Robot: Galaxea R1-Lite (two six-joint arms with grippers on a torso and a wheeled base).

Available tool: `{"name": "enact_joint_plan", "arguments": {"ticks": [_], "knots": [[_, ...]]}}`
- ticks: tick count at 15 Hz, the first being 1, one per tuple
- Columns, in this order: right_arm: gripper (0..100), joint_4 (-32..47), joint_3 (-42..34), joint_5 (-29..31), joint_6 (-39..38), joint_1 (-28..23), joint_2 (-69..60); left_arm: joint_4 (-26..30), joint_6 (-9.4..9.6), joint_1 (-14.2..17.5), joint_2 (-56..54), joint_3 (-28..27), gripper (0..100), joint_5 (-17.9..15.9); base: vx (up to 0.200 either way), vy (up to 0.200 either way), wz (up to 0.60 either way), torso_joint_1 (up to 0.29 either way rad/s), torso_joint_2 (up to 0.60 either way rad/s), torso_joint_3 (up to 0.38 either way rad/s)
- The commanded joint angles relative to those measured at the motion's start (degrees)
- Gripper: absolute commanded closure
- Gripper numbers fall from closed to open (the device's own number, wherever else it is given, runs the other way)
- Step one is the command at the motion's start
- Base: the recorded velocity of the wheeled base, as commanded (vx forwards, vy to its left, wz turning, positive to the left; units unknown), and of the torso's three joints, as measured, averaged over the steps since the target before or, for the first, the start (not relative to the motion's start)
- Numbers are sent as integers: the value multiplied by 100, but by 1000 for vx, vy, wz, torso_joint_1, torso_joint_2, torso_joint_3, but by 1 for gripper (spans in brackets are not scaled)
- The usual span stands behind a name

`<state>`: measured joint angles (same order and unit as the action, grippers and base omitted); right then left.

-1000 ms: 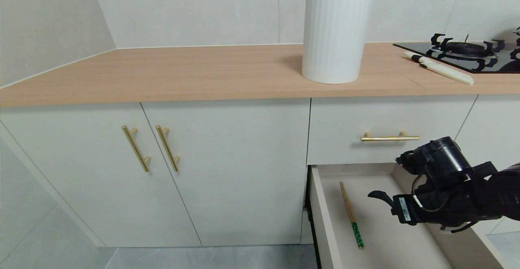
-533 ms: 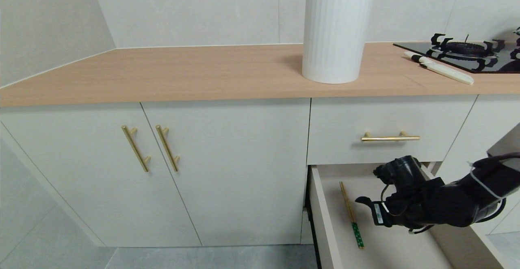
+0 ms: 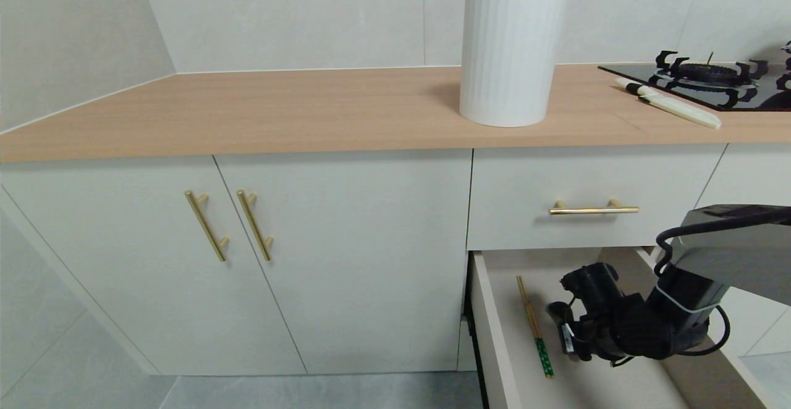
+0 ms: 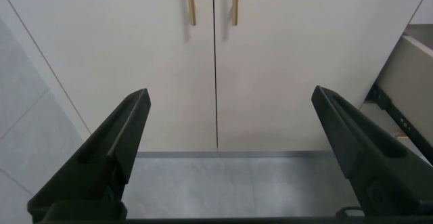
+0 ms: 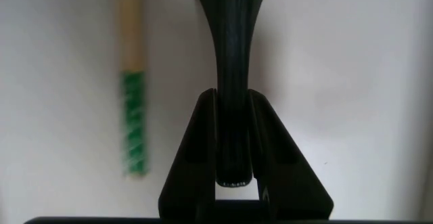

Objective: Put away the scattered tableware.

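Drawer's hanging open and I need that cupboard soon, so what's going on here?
The right gripper is shut on a dark utensil, holding it low inside the open drawer beside the green-tipped chopsticks lying there. The left gripper hangs open, facing the cabinet doors. A knife lies on the counter.

The chopsticks [image 3: 532, 325] lie in the open drawer [image 3: 491, 328], just left of the utensil [image 5: 233, 48] held in the right gripper [image 5: 233, 109]. 2 doors [image 3: 358, 254] stand left of the drawer. On the counter [image 3: 278, 112] above, a canister [image 3: 510, 50] stands left of a knife [image 3: 670, 104] and stove [image 3: 704, 78].
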<state>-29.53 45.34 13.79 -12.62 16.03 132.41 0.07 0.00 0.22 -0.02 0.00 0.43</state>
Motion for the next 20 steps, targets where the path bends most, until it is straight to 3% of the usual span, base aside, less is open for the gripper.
{"name": "enact_joint_plan", "arguments": {"ticks": [1, 6, 7, 11, 16, 20], "knots": [[100, -62, 10, 19, 5, -12, 250, -7, 0, 4, 2, 0, 0, 1, 0, 0, 0, 0, 0, 0], [100, -80, 19, 19, -4, -21, 215, 1, 0, 4, 2, 0, 0, 1, 0, 0, 0, 0, 0, 0], [0, -80, 19, 19, -4, -21, 215, 1, 0, 4, 2, 0, 0, 1, 0, 0, 0, 0, 0, 0], [0, -212, -34, -8, -57, -91, 21, 1, 0, 4, 2, 0, 0, 1, 0, 0, 0, 0, 0, 0], [0, -132, -886, -192, -92, -12, -2158, 1, 0, 4, 2, 0, 0, 1, 0, 0, 0, 0, 0, 0], [0, 1590, -1115, -183, -101, 172, -4215, 1, 0, 4, 2, 0, 0, 1, 0, 0, 0, 0, 0, 0]]}}
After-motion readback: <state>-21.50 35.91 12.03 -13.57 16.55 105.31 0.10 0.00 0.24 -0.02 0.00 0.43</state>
